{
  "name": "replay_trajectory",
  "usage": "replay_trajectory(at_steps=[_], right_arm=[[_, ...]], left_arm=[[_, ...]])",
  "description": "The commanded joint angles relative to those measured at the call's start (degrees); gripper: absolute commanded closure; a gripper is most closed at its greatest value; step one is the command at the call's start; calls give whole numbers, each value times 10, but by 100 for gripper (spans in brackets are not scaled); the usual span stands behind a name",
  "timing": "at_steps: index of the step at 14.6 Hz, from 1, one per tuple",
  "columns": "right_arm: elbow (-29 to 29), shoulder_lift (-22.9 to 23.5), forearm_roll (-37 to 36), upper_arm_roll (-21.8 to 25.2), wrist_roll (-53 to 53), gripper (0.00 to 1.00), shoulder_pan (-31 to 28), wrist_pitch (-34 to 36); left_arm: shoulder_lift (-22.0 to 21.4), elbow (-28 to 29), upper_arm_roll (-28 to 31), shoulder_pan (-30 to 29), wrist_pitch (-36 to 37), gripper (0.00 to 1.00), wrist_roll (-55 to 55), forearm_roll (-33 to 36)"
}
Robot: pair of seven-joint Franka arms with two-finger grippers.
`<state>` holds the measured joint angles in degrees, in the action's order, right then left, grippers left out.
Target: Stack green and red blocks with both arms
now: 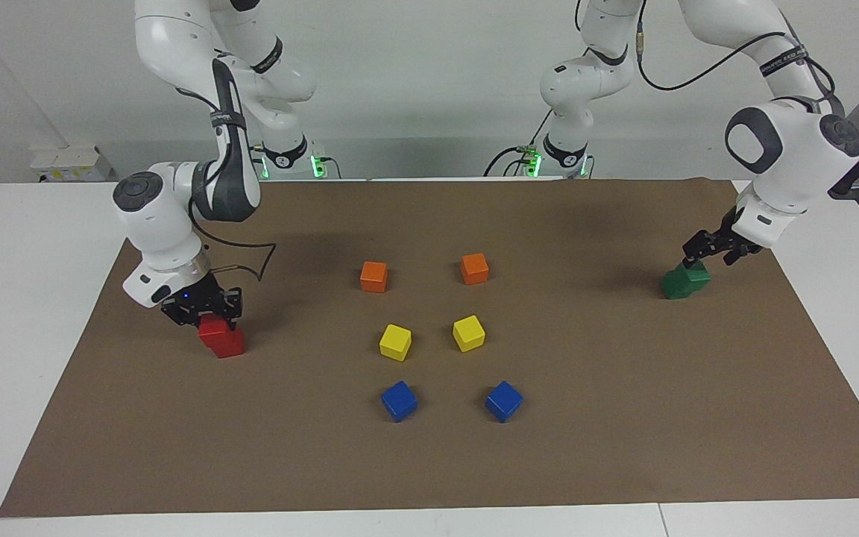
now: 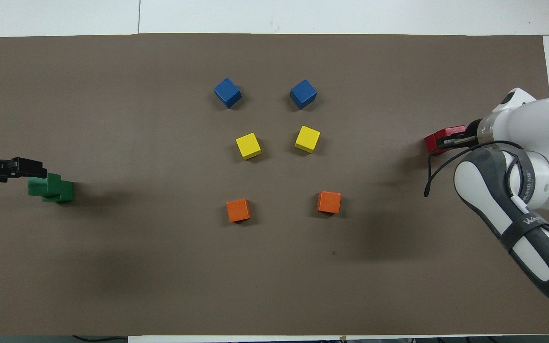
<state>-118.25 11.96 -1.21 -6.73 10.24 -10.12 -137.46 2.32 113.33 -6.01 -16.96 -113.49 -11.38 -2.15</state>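
Facing view, at the frame's left: the right claw [image 1: 202,317] was clamped on the upper red block [image 1: 212,330], which sat skewed on the lower red block [image 1: 229,344]. At the right, the left claw [image 1: 713,246] hung open just above the green stack [image 1: 686,281], whose top block overhung its base. The green placement looked done; the red one seemed to be in hand. Next, I judged, the right claw needed to let go and rise straight up without nudging the block.
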Motion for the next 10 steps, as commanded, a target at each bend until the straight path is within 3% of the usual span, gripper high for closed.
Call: replay_trajectory(at_steps=[1, 6, 7, 8, 9, 10], right_arm=[[-17, -5, 5, -4, -6, 100, -2, -18], [-18, -5, 6, -4, -7, 100, -2, -24], [-18, -5, 5, -4, -7, 77, -2, -25], [-18, -5, 6, -4, -7, 46, -2, -25], [-18, -5, 5, -4, -8, 27, -2, -25], [-18, -5, 6, -4, -8, 14, -2, -25]], left_arm=[[-22, -29, 0, 5, 39, 0, -3, -5], [-67, -29, -2, 16, 49, 0, -3, -1], [-71, -29, -2, 16, 54, 0, -4, -2], [-76, -30, -2, 17, 56, 0, -3, -1], [-76, -33, -4, 18, 61, 0, -2, -1], [-77, -36, -11, 18, 64, 0, -1, -1]])
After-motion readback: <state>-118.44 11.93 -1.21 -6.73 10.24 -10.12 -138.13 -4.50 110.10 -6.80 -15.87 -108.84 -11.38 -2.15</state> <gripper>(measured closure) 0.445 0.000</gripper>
